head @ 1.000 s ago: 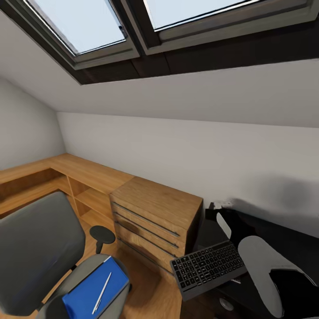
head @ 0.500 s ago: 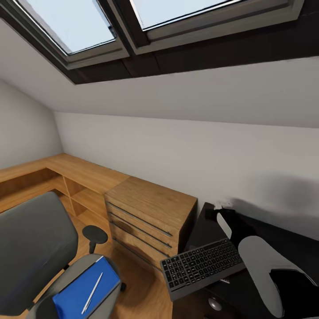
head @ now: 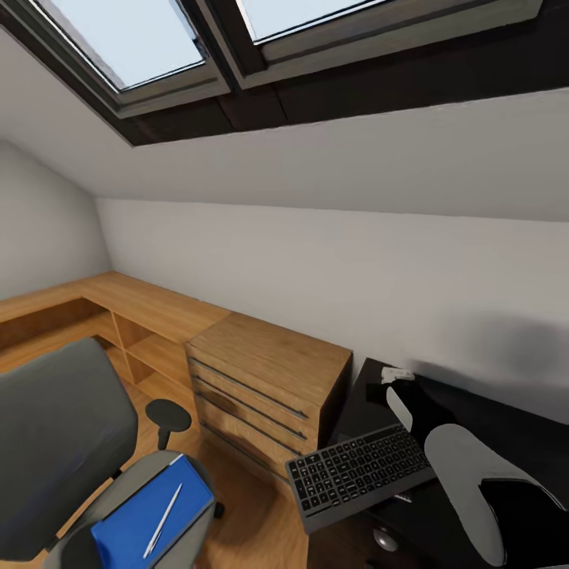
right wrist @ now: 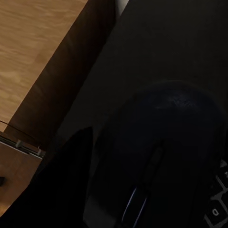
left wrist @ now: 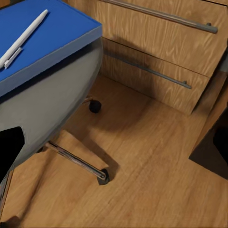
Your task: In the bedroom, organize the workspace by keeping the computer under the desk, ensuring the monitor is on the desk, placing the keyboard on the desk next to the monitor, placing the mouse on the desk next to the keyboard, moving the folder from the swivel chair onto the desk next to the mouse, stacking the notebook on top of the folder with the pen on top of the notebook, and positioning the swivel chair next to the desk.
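The small black rounded mouse [right wrist: 161,156] sits on the glossy black desk [right wrist: 156,42] beside the flat black keyboard [head: 359,474]. Light, rigid and slick-shelled, it probably wants pinching across its flanks. Neither pincer's state can be told.

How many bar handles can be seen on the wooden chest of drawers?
4 in the head view: the top handle, the two middle handles and the bottom handle, stacked down the chest front. A lower one may be hidden behind the keyboard.
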`<state>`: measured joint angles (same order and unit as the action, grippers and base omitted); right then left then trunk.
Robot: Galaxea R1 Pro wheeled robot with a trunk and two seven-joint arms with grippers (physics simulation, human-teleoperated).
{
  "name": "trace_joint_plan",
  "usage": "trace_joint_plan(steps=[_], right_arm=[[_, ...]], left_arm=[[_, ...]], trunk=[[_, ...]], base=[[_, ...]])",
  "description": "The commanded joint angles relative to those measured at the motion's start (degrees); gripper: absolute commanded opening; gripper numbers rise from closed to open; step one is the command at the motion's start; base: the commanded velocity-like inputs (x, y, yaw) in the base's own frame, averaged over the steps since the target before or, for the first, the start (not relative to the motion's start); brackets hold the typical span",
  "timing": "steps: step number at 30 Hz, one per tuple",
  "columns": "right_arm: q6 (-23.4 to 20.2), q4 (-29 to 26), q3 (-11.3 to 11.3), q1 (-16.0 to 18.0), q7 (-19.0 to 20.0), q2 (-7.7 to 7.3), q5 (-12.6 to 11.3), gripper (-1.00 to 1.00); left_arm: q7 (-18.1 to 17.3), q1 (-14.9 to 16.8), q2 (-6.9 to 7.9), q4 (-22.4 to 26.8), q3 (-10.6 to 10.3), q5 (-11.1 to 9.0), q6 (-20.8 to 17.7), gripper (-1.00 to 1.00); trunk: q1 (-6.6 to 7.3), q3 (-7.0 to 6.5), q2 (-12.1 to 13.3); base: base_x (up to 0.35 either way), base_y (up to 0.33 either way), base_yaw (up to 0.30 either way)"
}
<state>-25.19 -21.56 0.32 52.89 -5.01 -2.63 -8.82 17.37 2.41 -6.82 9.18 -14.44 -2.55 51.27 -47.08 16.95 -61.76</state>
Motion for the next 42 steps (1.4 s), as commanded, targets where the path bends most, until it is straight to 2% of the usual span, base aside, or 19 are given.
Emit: trace_joint_plan(steps=[1, 2, 5, 24, 28, 29, 31, 35, 37, 40, 42], right_arm=[[-0.2, -0.1, 0.0, 0.0, -0.3, 0.00, -0.7, -1.00], [-0.2, -0.1, 0.0, 0.0, -0.3, 0.00, -0.7, -1.00], [-0.2, -0.1, 0.0, 0.0, -0.2, 0.02, -0.7, -1.00], [-0.1, 0.0, 0.2, 0.0, 1.1, 0.38, -0.7, -1.00], [0.0, 0.0, 0.2, 0.0, 1.4, 0.38, -0.7, -1.00], [0.0, 0.0, 0.2, 0.0, 1.5, 0.41, -0.7, -1.00], [0.0, 0.0, 0.2, 0.0, 1.6, 0.42, -0.7, -1.00], [0.0, -0.1, 0.2, 0.0, 1.6, 0.37, -0.7, -1.00], [0.0, -0.1, 0.2, 0.0, 1.6, 0.36, -0.7, -1.00], [0.0, -0.1, 0.2, 0.0, 1.6, 0.36, -0.7, -1.00], [0.0, -0.1, 0.2, 0.0, 1.6, 0.37, -0.7, -1.00]], left_arm=[[1.1, 0.0, -0.01, 0.0, -0.5, -0.2, 0.1, 1.00], [2.3, 0.0, -0.02, 0.0, -0.5, -0.1, 0.1, 1.00], [2.9, 0.0, -0.03, 0.0, -0.6, 0.0, 0.1, 1.00], [3.9, 0.0, 0.10, 0.8, -0.5, -0.3, 0.4, 1.00], [3.8, 0.0, 0.27, 4.9, -0.2, -0.4, 0.5, 1.00], [3.8, 0.0, 0.46, 8.0, -0.1, -0.5, 0.6, 1.00], [3.8, 0.0, 0.54, 11.2, -0.1, -1.7, 0.4, 1.00], [3.8, 0.0, 0.64, 14.0, -0.1, -4.5, 0.4, 1.00], [3.8, -0.3, 0.88, 15.9, -0.1, -5.1, 0.4, 1.00], [3.8, -3.1, 1.69, 21.2, -0.1, -5.6, -0.5, 1.00], [3.8, -5.3, 2.41, 25.9, -0.1, -5.7, -3.3, 1.00]], trunk=[[-0.23, 0.26, -0.5], [-0.45, 0.44, -0.9], [-1.11, 0.98, -2.1], [-5.28, 4.39, -9.7], [-6.16, 5.10, -11.3], [-6.38, 5.28, -11.7], [-6.82, 5.64, -12.5], [-7.70, 6.36, -14.1], [-8.14, 6.72, -14.9], [-8.80, 7.26, -16.1], [-9.23, 7.62, -16.9]], base=[[0.000, 0.000, 0.000], [0.000, 0.000, 0.000], [0.000, 0.000, 0.000], [0.000, 0.000, 0.000], [0.000, 0.000, 0.000], [0.000, 0.000, 0.000], [0.000, 0.000, 0.000], [0.000, 0.000, 0.000], [0.000, 0.000, 0.000], [0.000, 0.000, 0.000], [0.000, 0.000, 0.000]])
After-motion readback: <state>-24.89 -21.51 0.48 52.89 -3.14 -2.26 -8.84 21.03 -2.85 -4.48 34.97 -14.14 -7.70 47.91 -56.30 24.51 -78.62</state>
